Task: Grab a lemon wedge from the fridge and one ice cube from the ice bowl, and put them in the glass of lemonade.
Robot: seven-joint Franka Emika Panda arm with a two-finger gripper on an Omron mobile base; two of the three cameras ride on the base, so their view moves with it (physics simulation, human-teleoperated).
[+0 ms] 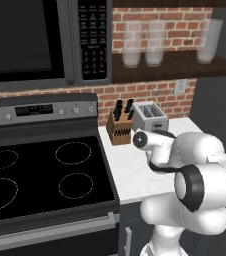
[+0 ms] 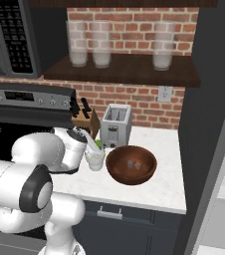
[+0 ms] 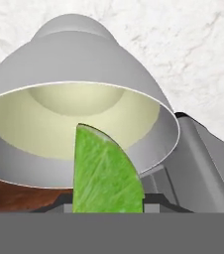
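A: Left base view?
B: The arm (image 1: 195, 185) folds over the white counter (image 1: 130, 170), right of the stove (image 1: 45, 175). A knife block (image 1: 119, 129) and toaster (image 1: 151, 116) stand at the brick wall.

A: Right base view?
B: The gripper (image 2: 95, 144) hangs over the glass of lemonade (image 2: 95, 158), which sits just left of the ice bowl (image 2: 131, 164), in front of the toaster. A green speck shows at the fingertips.

A: Hand view?
B: The fingers are clenched on the lemon wedge (image 3: 105, 173), held directly above the glass's open mouth; pale liquid inside.
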